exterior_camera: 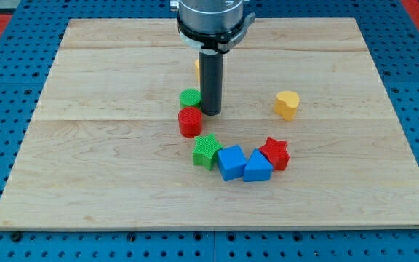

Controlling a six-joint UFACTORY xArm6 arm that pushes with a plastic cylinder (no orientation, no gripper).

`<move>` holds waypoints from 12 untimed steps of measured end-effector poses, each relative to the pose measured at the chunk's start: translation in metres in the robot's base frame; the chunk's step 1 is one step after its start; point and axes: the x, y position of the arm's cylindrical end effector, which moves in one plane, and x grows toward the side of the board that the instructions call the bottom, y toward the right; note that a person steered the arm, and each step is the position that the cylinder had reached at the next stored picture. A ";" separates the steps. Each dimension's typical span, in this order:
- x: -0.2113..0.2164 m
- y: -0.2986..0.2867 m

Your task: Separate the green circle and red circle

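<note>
The green circle [190,97] lies near the board's middle, touching the red circle [190,121] just below it. My tip [211,111] rests on the board right beside both, at the green circle's right edge and just above-right of the red circle. The rod rises straight to the arm's dark and silver mount at the view's top.
A green star [206,151], a blue cube [231,161], a blue block [257,167] and a red star [274,153] form a row below. A yellow heart [286,104] lies to the right. A yellow block [196,68] is mostly hidden behind the rod. The wooden board [86,145] sits on blue pegboard.
</note>
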 end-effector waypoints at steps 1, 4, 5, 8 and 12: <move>-0.021 0.010; -0.038 -0.026; -0.006 -0.055; -0.008 -0.132; 0.038 -0.059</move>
